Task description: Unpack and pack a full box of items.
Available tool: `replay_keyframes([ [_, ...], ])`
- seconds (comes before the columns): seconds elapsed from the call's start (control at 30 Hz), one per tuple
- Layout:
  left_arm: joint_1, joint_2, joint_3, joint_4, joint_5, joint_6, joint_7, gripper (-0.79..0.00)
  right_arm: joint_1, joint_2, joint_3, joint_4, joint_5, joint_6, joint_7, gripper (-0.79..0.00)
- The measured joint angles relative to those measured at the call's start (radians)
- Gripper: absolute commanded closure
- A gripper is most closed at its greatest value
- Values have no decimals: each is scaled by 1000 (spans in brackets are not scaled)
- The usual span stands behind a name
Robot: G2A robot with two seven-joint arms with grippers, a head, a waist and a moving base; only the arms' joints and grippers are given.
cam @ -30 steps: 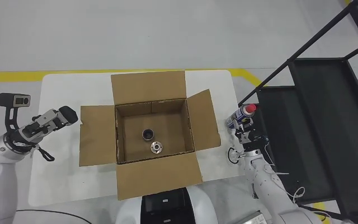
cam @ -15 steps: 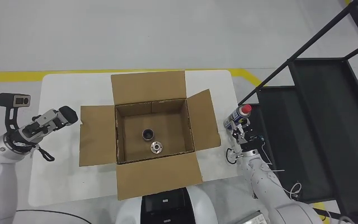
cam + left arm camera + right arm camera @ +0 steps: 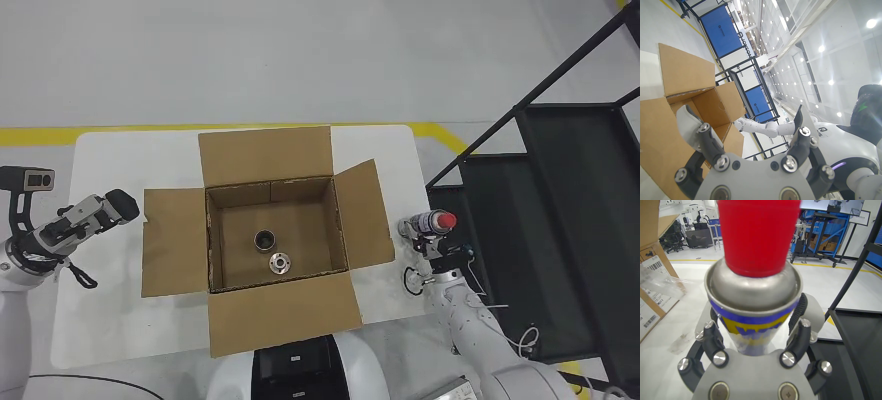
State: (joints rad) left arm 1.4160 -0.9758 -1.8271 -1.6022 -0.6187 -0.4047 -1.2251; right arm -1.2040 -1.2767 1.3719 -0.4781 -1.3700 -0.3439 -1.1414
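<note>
A: Spray can has just tipped flat, right gripper letting go of it, at the counter edge beside the box, off its right flap.
B: Being set out, I'd guess. Two small metal parts remain inside; left gripper waits released, far side.

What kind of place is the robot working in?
Probably a large industrial hall or robotics lab: rows of ceiling lamps high overhead, blue pegboard partitions, and a yellow floor line.

Grey floor, yellow line, black rack, blue panels, ceiling lights
</note>
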Motion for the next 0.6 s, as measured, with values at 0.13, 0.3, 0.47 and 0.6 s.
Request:
replay_keyframes([
  [0.13,0,0,0,0,0,0,0,-785,-22,5,4,-35,9,-38,-22,-785],
  [0.3,0,0,0,0,0,0,0,-785,-70,17,16,-112,9,-67,-34,-785],
  [0.47,0,0,0,0,0,0,0,-785,-155,37,47,-254,3,-90,-13,-785],
  [0.6,0,0,0,0,0,0,0,-785,-257,58,94,-422,0,-119,42,-785],
])
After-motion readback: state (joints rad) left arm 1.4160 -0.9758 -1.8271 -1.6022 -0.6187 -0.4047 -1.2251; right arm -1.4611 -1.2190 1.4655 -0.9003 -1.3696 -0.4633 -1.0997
